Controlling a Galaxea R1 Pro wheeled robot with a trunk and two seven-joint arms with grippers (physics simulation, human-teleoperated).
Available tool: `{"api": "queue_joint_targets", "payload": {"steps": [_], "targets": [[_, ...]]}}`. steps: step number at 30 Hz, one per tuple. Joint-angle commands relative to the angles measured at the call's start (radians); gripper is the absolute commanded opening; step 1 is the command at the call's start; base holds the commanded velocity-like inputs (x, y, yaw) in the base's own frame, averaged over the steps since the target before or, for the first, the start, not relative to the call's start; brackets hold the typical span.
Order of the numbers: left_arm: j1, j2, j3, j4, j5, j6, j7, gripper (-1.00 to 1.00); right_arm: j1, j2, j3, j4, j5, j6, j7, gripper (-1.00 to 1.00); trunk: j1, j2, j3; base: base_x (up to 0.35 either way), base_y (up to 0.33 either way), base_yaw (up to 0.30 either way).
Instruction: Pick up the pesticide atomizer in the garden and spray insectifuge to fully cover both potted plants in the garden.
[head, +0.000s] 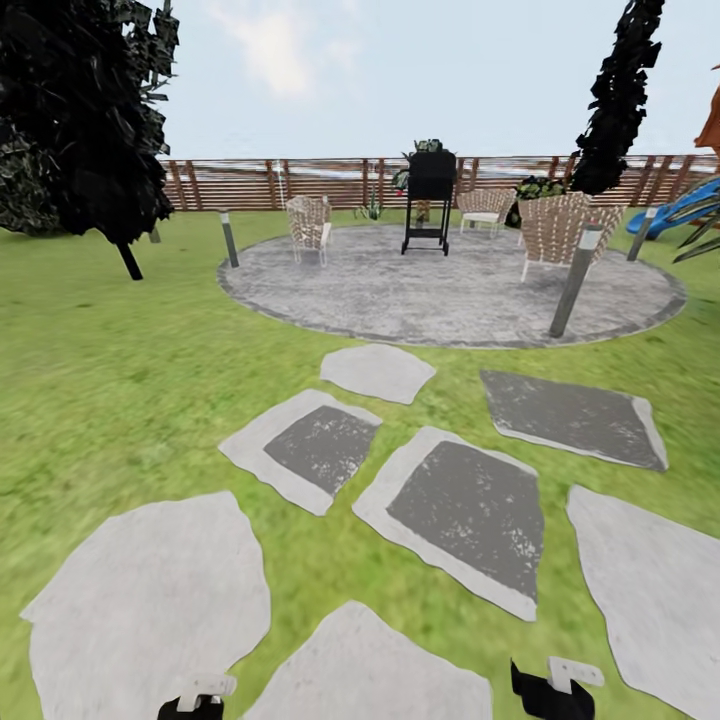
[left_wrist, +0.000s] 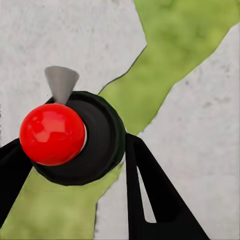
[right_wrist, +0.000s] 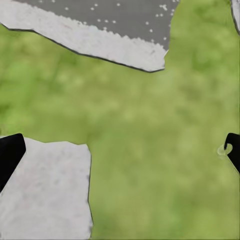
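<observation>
While the robot faces the garden from among the stepping slabs (head: 465, 515), the entry stands as follows.

Item 1, pesticide atomizer (left_wrist: 102, 140): seen end-on in the left wrist view as a dark round body with a red knob (left_wrist: 52, 134) and a grey cone nozzle (left_wrist: 61, 82). It sits between the fingers of the left gripper (left_wrist: 75, 142), which press against it on both sides; judged clenched on it.

Item 2, right gripper (right_wrist: 122, 147): fingers spread wide, nothing between them, hanging over lawn and slab.

Item 3, garden: green lawn (head: 120, 350), round grey patio (head: 450, 290) ahead, wicker chairs (head: 308, 225), a black grill (head: 428, 200), a brown slatted fence (head: 250, 185) behind.

Item 4, potted plants: none can be made out with certainty; small greenery by the fence is too distant to identify.

Step in hand, by judgement: pickup appears done, and the robot is travelling to find the plants.

Next move calls for: driving on toward the patio, locating both pots, then aiming the nozzle at the leaves from close by.
</observation>
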Motion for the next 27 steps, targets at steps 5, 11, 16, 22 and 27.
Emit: {"api": "queue_joint_targets", "payload": {"steps": [5,11,16,22,27], "targets": [[-0.001,0.015,0.021,-0.001,-0.007,-0.003,-0.001,-1.00,0.003,-0.001,0.009,0.000,-0.005,-0.002,-0.003,1.00,0.000,0.000,-0.001,0.336,0.000,0.000],[-0.001,0.018,0.036,-0.002,-0.007,-0.003,0.000,-1.00,0.009,-0.002,0.009,0.000,-0.004,-0.003,-0.003,1.00,0.000,0.000,-0.001,0.336,0.000,0.000],[-0.001,0.018,0.037,-0.002,-0.007,-0.003,0.000,-1.00,0.010,-0.002,0.009,0.000,-0.004,-0.003,-0.003,1.00,0.000,0.000,-0.001,0.336,0.000,0.000],[-0.001,0.018,0.037,-0.001,-0.007,-0.003,0.000,-1.00,0.010,-0.002,0.009,0.000,-0.004,-0.003,-0.003,1.00,0.000,0.000,-0.001,0.336,0.000,0.000],[-0.001,0.018,0.037,-0.001,-0.007,-0.003,0.000,-1.00,0.010,-0.001,0.009,0.000,-0.004,-0.003,-0.003,1.00,0.000,0.000,-0.001,0.336,0.000,0.000]]}}
